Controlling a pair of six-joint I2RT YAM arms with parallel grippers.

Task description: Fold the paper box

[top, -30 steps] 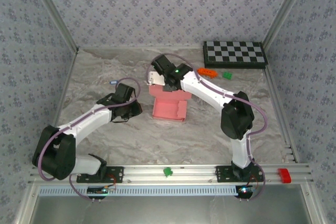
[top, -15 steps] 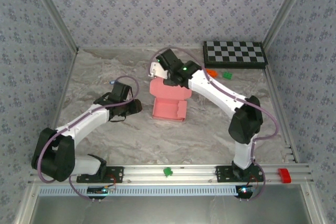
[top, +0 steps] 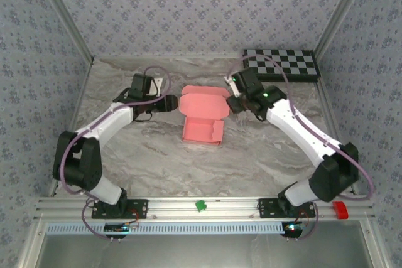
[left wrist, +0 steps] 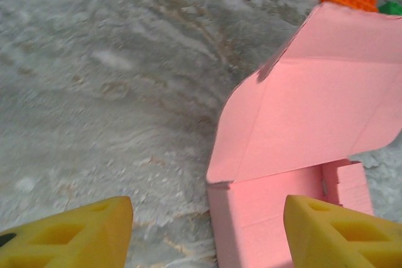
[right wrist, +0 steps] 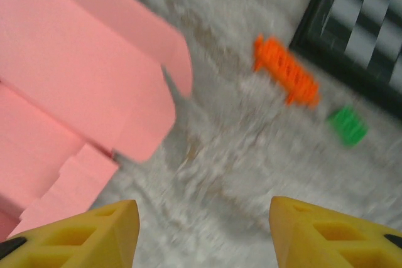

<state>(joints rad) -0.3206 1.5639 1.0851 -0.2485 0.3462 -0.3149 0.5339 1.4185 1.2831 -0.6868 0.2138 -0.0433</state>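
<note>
Spread wide and holding nothing, the left fingers (left wrist: pixel 75 230) and right fingers (right wrist: pixel 326 230) flank the paper box (top: pixel 202 127) in the middle of the bench (top: pixel 157 161). Its salmon-pink base looks formed, walls up. The lid (top: pixel 204 100), with rounded side ears, stands raised, so closing and tucking it appears left.

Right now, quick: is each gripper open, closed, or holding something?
Left gripper: open, holding nothing.
Right gripper: open, holding nothing.

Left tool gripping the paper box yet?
No, the left tool is wide open, its fingers apart and not closed on the paper box.
</note>
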